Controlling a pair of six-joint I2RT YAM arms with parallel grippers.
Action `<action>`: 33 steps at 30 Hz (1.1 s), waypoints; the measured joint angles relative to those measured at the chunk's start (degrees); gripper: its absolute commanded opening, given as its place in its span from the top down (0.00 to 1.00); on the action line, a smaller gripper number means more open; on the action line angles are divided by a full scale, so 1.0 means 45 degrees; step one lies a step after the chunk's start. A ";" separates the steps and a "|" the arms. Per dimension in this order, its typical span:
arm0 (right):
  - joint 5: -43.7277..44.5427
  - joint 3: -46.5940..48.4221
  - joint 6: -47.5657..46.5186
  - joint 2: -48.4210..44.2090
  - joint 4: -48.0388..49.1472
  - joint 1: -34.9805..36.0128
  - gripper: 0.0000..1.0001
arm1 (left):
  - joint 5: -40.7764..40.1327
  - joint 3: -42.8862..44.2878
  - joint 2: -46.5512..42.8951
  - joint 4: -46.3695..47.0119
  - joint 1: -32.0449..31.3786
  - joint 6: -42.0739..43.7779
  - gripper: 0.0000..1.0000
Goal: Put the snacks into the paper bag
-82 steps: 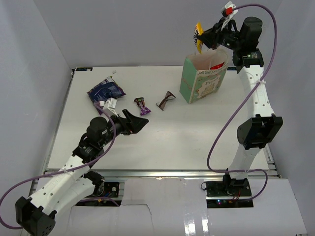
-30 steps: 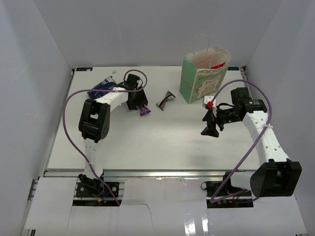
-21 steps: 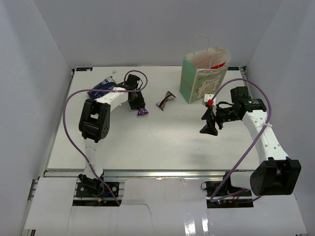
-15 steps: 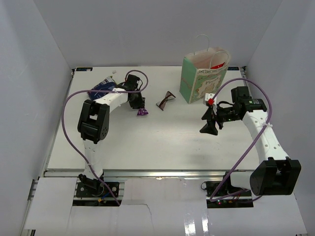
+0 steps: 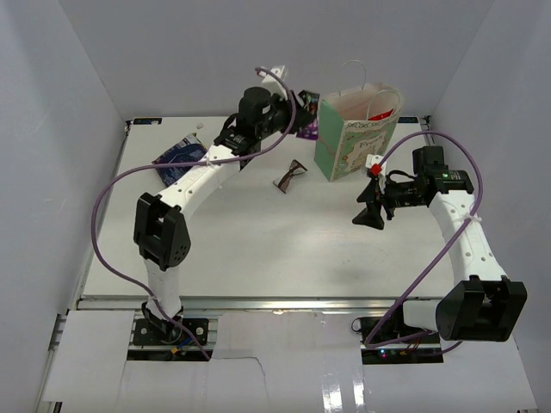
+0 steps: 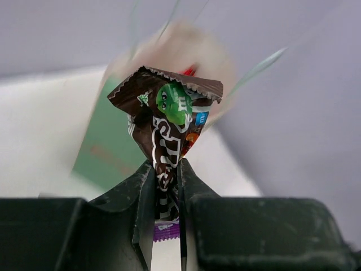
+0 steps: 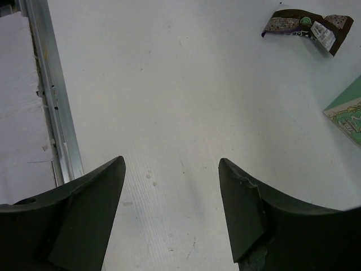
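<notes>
Pose: my left end effector (image 6: 167,172) raised beside paper bag (image 5: 349,151).
Wrist view: clamped on brown candy (image 6: 169,113).
Right end effector (image 7: 171,169): agape, empty.

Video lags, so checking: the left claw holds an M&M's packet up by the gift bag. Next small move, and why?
Probably shift the left claw rightward until it is over the open mouth of the paper bag. The M&M's packet is pinched, but in the top view it hangs beside the bag's left edge, not above the opening.
</notes>
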 measured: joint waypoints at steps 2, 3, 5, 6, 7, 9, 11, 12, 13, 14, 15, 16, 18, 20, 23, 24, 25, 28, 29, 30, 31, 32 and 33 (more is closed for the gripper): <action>-0.0005 -0.0010 0.0044 0.0000 0.0044 0.0000 0.27 | 0.0214 0.1715 0.0670 0.0874 -0.0291 -0.0015 0.79; -0.0005 -0.0024 0.0053 0.0000 0.0058 0.0000 0.28 | 0.0287 0.2458 0.1044 0.1273 -0.0369 -0.0029 0.79; -0.0024 -0.0092 0.0102 -0.0015 0.0073 0.0000 0.28 | 0.0398 0.4201 0.1953 0.1938 -0.0491 -0.0126 0.79; -0.0044 -0.0136 0.0141 -0.0015 0.0063 0.0000 0.28 | 0.0413 0.5047 0.2472 0.2234 -0.0515 -0.0214 0.79; -0.0068 -0.0160 0.0155 -0.0015 0.0073 0.0000 0.29 | 0.0398 0.5814 0.2963 0.2409 -0.0529 -0.0287 0.79; -0.0160 -0.0291 0.0272 -0.0044 0.0078 0.0000 0.29 | 0.0272 0.7106 0.3939 0.2885 -0.0597 -0.0432 0.77; -0.0209 -0.0408 0.0369 -0.0053 0.0078 0.0000 0.29 | 0.0024 0.7548 0.4648 0.3551 -0.0651 -0.0534 0.74; -0.0243 -0.0452 0.0379 -0.0058 0.0083 0.0000 0.29 | -0.0155 0.7553 0.4901 0.3842 -0.0685 -0.0568 0.73; -0.0282 -0.0500 0.0393 -0.0063 0.0087 0.0000 0.29 | -0.0321 0.7553 0.5158 0.4075 -0.0733 -0.0593 0.72; -0.0282 -0.0520 0.0408 -0.0068 0.0073 0.0000 0.29 | -0.0529 0.7558 0.5464 0.4328 -0.0797 -0.0593 0.70; -0.0291 -0.0520 0.0413 -0.0068 0.0078 0.0000 0.29 | -0.0748 0.7577 0.5751 0.4522 -0.0874 -0.0578 0.69; -0.0330 -0.0520 0.0418 -0.0078 0.0087 0.0000 0.29 | -0.0957 0.7626 0.6071 0.4716 -0.0967 -0.0549 0.67; -0.0393 -0.0520 0.0423 -0.0083 0.0087 0.0005 0.29 | -0.1239 0.7742 0.6567 0.4940 -0.1146 -0.0481 0.66; -0.0515 -0.0559 0.0457 -0.0083 0.0107 0.0010 0.30 | -0.1413 0.7786 0.6970 0.5158 -0.1321 -0.0447 0.65; -0.0675 -0.0835 0.0520 -0.0097 0.0160 0.0029 0.30 | -0.1588 0.7786 0.7247 0.5192 -0.1511 -0.0379 0.63; -0.0748 -0.0947 0.0549 -0.0097 0.0180 0.0034 0.30 | -0.1622 0.7786 0.7252 0.5197 -0.1569 -0.0350 0.61; -0.0801 -0.1078 0.0578 -0.0097 0.0170 0.0044 0.30 | -0.1651 0.7786 0.7252 0.5275 -0.1613 -0.0330 0.54; -0.0869 -0.1316 0.0670 -0.0097 0.0160 0.0083 0.30 | -0.1700 0.7616 0.7145 0.5668 -0.1681 -0.0209 0.38; -0.0879 -0.1341 0.0675 -0.0097 0.0155 0.0087 0.30 | -0.1719 0.7504 0.7091 0.5751 -0.1676 -0.0204 0.35; -0.0884 -0.1345 0.0680 -0.0097 0.0160 0.0107 0.30 | -0.1734 0.7378 0.7033 0.5833 -0.1676 -0.0219 0.33; -0.0889 -0.1345 0.0690 -0.0097 0.0170 0.0112 0.30 | -0.1744 0.7261 0.6989 0.5867 -0.1666 -0.0170 0.28; -0.0903 -0.1345 0.0695 -0.0097 0.0170 0.0121 0.30 | -0.1763 0.7179 0.6975 0.5892 -0.1666 -0.0117 0.27; -0.0903 -0.1345 0.0704 -0.0097 0.0180 0.0136 0.30 | -0.1773 0.7145 0.6975 0.5901 -0.1666 -0.0117 0.26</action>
